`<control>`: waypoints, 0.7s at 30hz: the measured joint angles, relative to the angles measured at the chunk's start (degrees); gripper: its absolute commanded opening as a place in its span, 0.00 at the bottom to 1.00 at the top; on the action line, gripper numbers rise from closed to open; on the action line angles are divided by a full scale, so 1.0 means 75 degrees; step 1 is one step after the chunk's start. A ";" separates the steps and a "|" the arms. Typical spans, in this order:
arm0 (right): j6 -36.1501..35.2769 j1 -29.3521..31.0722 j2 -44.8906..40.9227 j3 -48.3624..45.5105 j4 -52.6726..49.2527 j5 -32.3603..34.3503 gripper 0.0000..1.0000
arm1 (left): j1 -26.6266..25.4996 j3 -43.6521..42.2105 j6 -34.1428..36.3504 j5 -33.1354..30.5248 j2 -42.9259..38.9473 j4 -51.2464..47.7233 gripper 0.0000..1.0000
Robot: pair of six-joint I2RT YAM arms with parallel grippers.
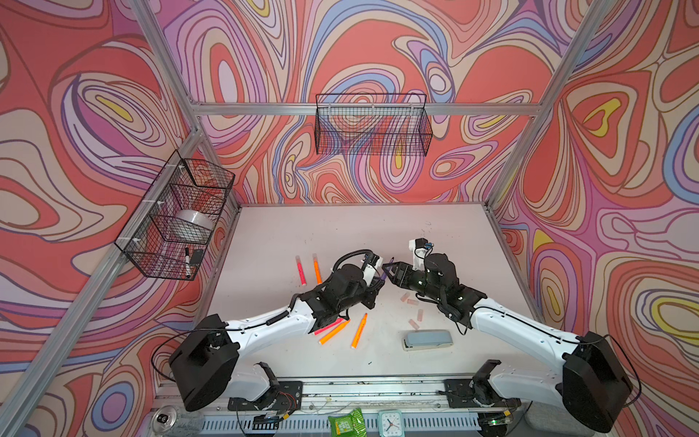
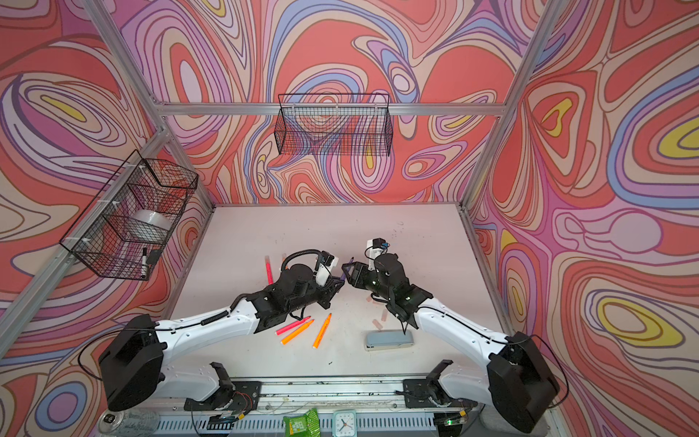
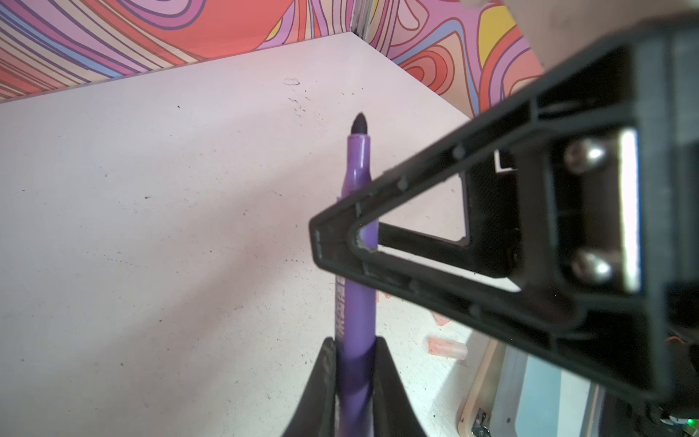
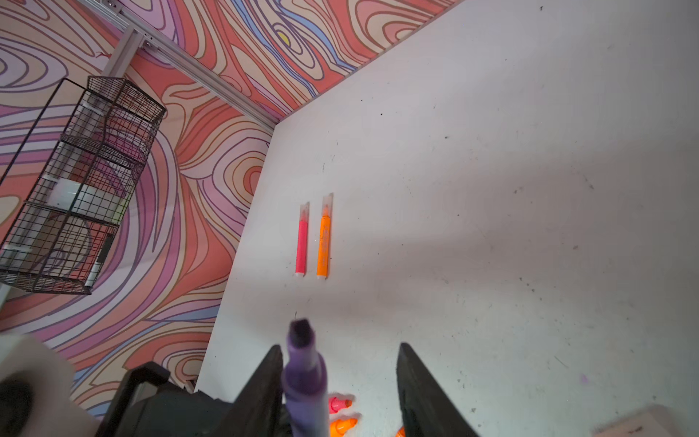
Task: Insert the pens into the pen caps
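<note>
Your table carries the whole job, and both arms meet over its middle in both top views. Low and right of centre lies the stapler, which is no part of this.

Your left claw is clamped on the purple pen by its rear half. That leaves the tip bare and free, so a cap can go on it. Your right claw has its jaws apart around that pen's upper barrel, close against one jaw and clear of the other. It carries no cap, so I judge this to be a steadying or regrip move.

Left of centre, a pink pen and an orange pen lie side by side, already capped. Three bare pens lie at lower centre. Four loose caps are scattered between the right claw and the stapler.
</note>
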 measured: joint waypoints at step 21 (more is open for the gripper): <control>0.0020 0.0023 0.0297 0.0122 0.0003 -0.0242 0.36 | 0.0000 0.0061 -0.0009 0.0119 0.0189 -0.0003 0.00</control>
